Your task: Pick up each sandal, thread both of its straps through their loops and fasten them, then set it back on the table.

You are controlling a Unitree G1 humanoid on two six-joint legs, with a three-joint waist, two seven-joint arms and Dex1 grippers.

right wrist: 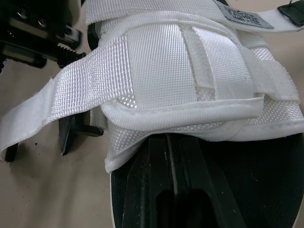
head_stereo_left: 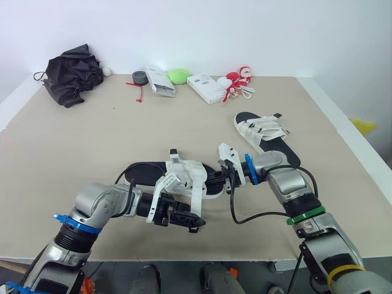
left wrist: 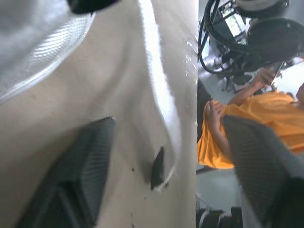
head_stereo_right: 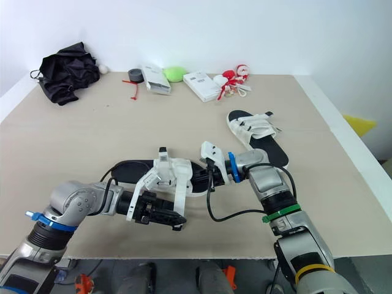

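Note:
The near sandal (head_stereo_left: 147, 173), black-soled with white straps (right wrist: 180, 66), lies in the middle of the table. My right gripper (right wrist: 175, 142) is shut, its fingers lying on the footbed with the tips tucked under the white upper; I cannot tell whether they pinch it. A loose white strap (left wrist: 159, 90) hangs off the sandal's front side between the fingers (left wrist: 71, 180) of my open left gripper (head_stereo_left: 190, 222), near the table's front edge. The second sandal (head_stereo_left: 264, 139) lies flat at the right, apart from both grippers.
Along the back edge sit a black cloth bundle (head_stereo_left: 72, 73), a tape roll (head_stereo_left: 139, 78), two white boxes (head_stereo_left: 206, 87), a green object (head_stereo_left: 178, 76) and red-and-white items (head_stereo_left: 239, 82). A person in an orange shirt (left wrist: 247, 128) sits beyond the table's front edge.

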